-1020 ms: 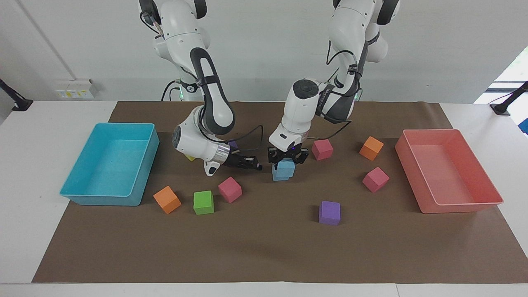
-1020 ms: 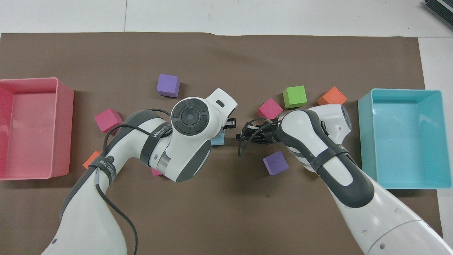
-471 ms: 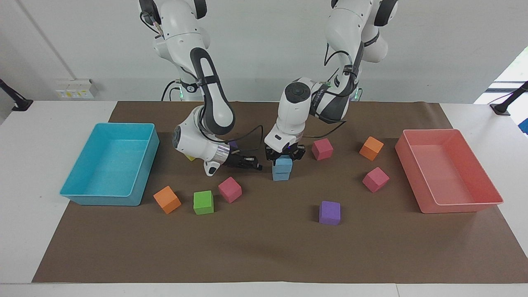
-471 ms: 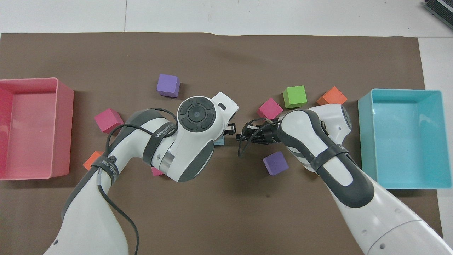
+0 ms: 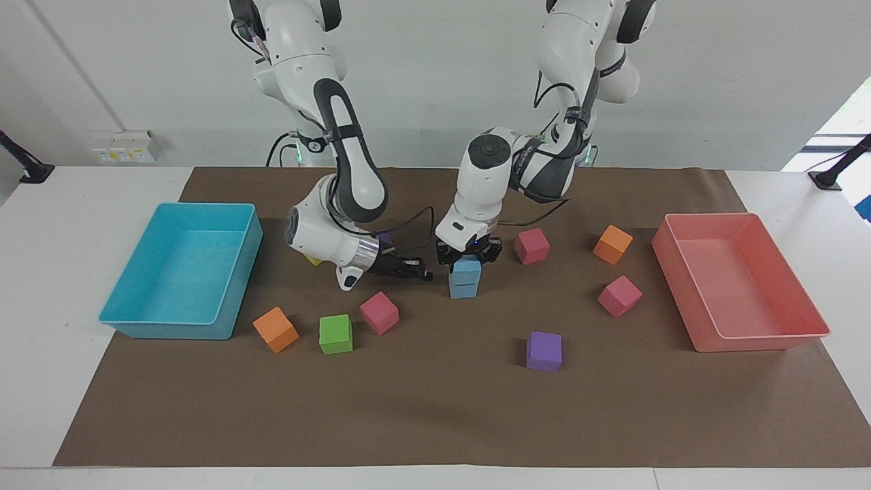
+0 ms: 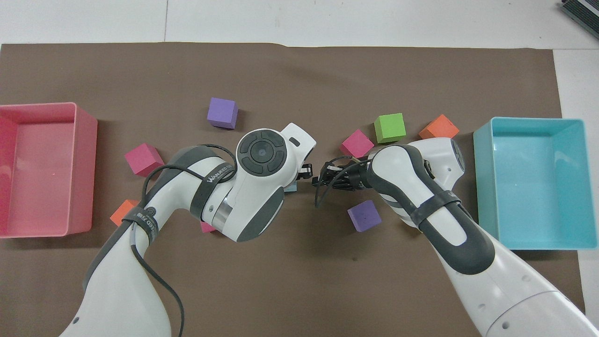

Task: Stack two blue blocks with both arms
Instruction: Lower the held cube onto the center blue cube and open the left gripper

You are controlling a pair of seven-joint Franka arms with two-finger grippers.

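Placing step in hand, by the look of it: upper blue block point(image 5: 466, 267) seated on lower blue block point(image 5: 463, 288), both mid-worktop on the brown mat point(image 5: 435, 415), between the two arms. Left gripper point(image 5: 468, 258) directly over the stack, fingers closed on the upper blue block. Right gripper point(image 5: 416, 270) low and level just beside the stack, toward the right arm's end of the worktop, fingers closed on nothing and apart from the blocks. From overhead, only a sliver of blue showing at the left arm's wrist. Next move, as a judgement: opening the left fingers without nudging the top block, then lifting straight up clear of the stack; upper block sits slightly off the lower one's edges, so any sideways drag could topple it. Count: two blue blocks, stacked; three pink blocks; two purple blocks, one of them nearly hidden by the right arm in the facing view; two orange blocks; one green block point(image 5: 335, 333); a scrap of yellow under the right arm, too hidden to name; one turquoise tray point(image 5: 136, 323); one pink tray point(image 5: 762, 340).
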